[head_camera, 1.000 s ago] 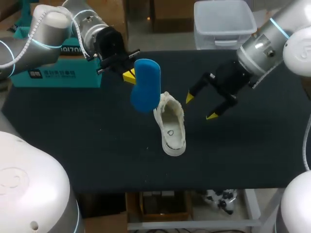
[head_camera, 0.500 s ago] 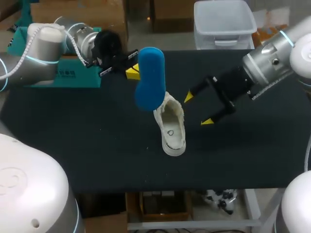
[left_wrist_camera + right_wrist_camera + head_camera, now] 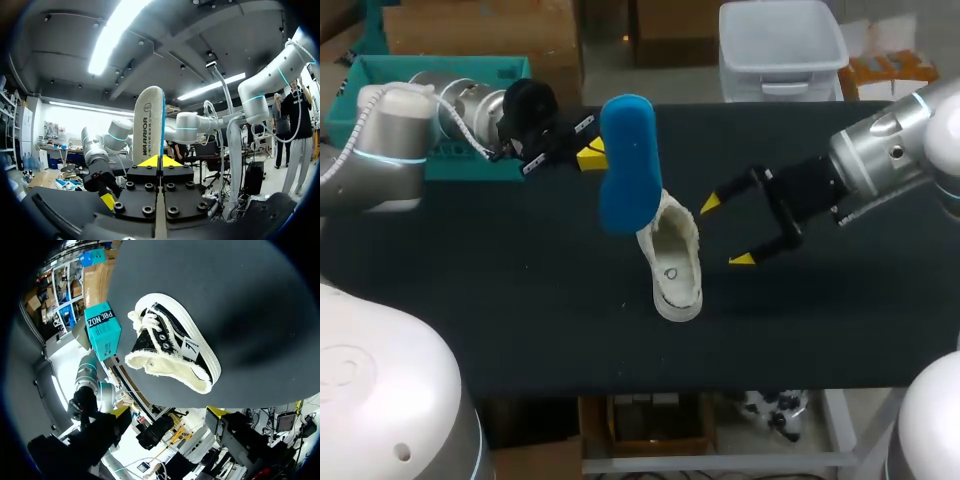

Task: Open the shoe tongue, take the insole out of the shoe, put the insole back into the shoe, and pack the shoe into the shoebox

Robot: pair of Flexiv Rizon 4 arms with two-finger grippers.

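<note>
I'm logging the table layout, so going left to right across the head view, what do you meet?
In order: teal shoebox, left tool, blue insole, shoe, right tool.

The insole (image 3: 625, 165) looks like matt blue foam, the shoe (image 3: 672, 255) is cloth, frayed rough at its collar, with a smooth pale sole rim, the shoebox (image 3: 102, 330) is smooth teal card, and the counter (image 3: 520, 300) is matt black.
</note>
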